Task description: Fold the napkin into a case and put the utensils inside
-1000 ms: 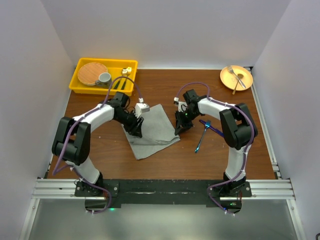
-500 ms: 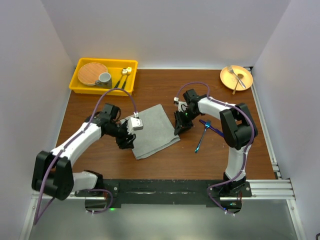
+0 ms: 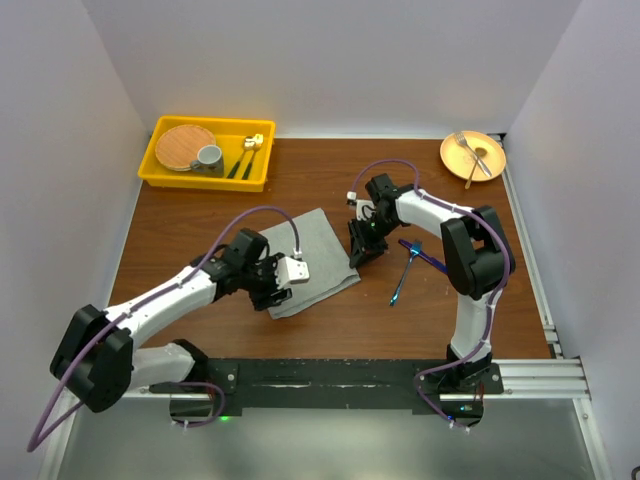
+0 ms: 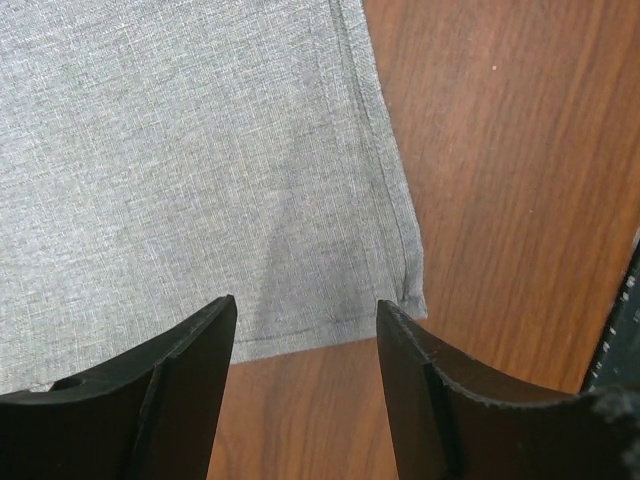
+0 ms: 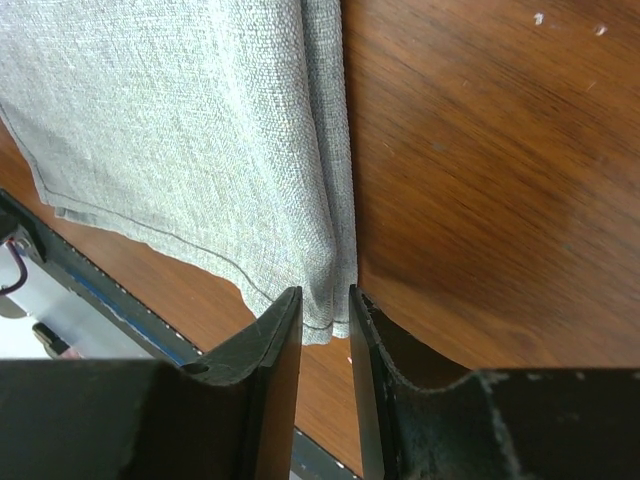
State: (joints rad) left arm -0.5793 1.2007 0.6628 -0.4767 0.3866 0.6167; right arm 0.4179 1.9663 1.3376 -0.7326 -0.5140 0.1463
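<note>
Bin (image 3: 153, 160) holds cup (image 3: 209, 156); plate (image 3: 455, 156) holds fork (image 3: 470, 148); napkin (image 3: 322, 248) folded.

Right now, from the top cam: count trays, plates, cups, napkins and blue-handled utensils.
Trays: 1 (yellow tray)
Plates: 2 (tan plate in the tray, orange plate far right)
Cups: 1 (grey cup)
Napkins: 1 (grey napkin)
Utensils: 2 (blue-handled utensils)
Total: 7
</note>
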